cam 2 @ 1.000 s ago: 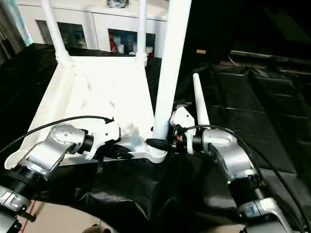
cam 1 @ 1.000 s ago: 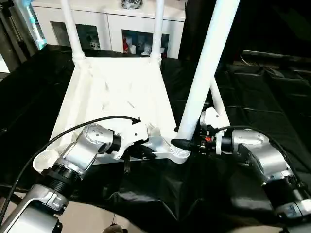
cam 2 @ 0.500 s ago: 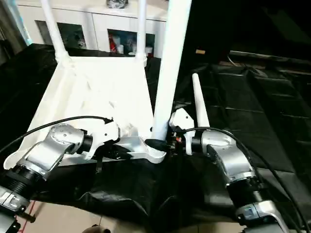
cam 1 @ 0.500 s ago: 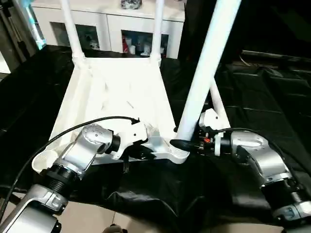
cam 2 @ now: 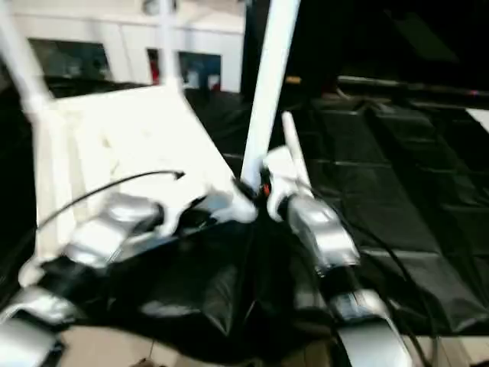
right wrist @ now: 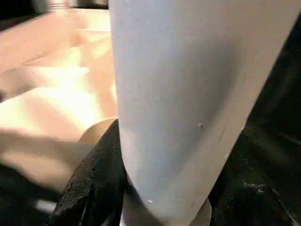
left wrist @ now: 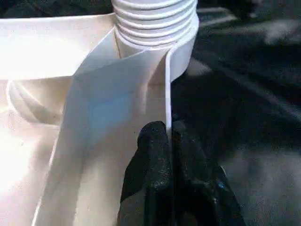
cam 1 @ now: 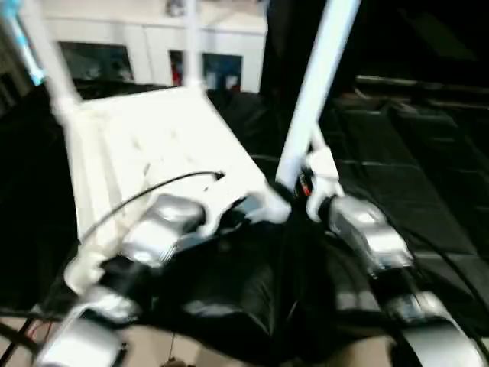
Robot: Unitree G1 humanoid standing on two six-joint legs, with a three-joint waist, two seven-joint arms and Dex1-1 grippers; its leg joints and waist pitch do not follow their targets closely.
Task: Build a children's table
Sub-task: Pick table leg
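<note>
Your left gripper [left wrist: 170,141] pinches the white plastic tabletop's thin rim [left wrist: 167,84], steadying it while your right gripper [right wrist: 141,188] clasps the long white tubular leg [cam 1: 313,92] in its corner socket [left wrist: 155,21].

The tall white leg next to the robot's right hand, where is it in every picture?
Left eye view: the leg rises from the picture's middle to the top edge.
Right eye view: it stands just right of centre.
Left wrist view: its ribbed end sits in the corner socket.
Right wrist view: it is up close, between the right gripper's fingers.
Shared landmark: that corner socket.
</note>
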